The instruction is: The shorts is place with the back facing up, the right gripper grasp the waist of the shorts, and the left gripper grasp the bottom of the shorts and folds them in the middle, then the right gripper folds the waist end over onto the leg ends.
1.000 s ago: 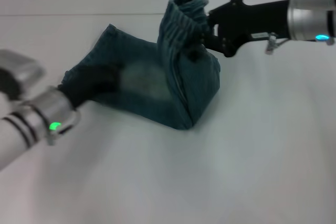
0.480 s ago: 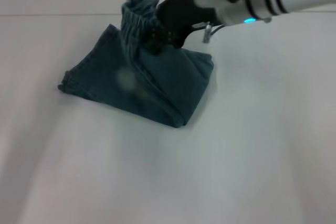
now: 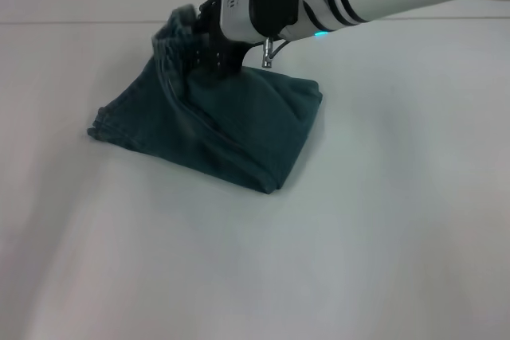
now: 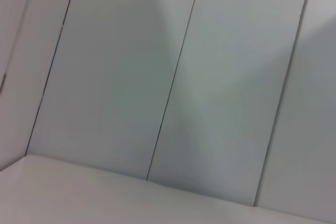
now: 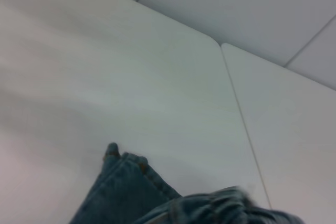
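Overhead, right gripper clamps the waist; its wrist view shows hems.

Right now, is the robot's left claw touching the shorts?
No, only the right gripper is at the shorts, lifting the waist; no left gripper shows in the head view.

Blue-green washed denim on the shorts, a paler faded streak along the fold, against a plain white tabletop, black right gripper on its white-and-silver arm.
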`<state>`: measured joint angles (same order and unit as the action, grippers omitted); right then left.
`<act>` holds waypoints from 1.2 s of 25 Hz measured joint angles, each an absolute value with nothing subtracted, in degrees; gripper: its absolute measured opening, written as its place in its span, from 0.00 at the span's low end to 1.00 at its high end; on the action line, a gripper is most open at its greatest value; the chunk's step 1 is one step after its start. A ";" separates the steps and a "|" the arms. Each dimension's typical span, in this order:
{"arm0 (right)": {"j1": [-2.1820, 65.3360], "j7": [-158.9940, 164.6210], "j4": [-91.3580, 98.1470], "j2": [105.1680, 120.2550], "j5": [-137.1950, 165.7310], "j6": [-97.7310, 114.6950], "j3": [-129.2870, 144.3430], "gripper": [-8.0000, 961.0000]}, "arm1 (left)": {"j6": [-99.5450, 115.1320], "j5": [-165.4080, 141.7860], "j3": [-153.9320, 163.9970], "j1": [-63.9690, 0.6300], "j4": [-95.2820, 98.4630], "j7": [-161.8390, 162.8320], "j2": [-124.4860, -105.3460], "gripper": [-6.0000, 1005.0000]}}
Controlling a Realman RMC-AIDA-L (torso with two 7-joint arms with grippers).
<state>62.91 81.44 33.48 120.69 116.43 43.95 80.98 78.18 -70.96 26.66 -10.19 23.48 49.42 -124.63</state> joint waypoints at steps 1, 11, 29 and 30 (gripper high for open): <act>62.97 81.54 33.45 120.69 116.38 43.41 81.49 0.32 | 78.19 -70.96 26.65 -10.17 23.44 49.42 -124.63 0.02; 62.52 79.05 32.71 120.61 113.44 41.08 83.00 0.52 | 77.55 -72.25 26.75 -10.83 23.05 49.39 -124.56 0.03; 29.92 85.21 54.90 119.60 97.91 65.84 72.61 0.96 | 86.19 -94.59 26.82 -11.65 32.76 61.98 -123.36 0.11; 27.57 83.75 54.84 119.62 96.27 67.05 72.10 0.96 | 87.10 -96.75 26.83 -11.89 33.63 63.68 -123.23 0.17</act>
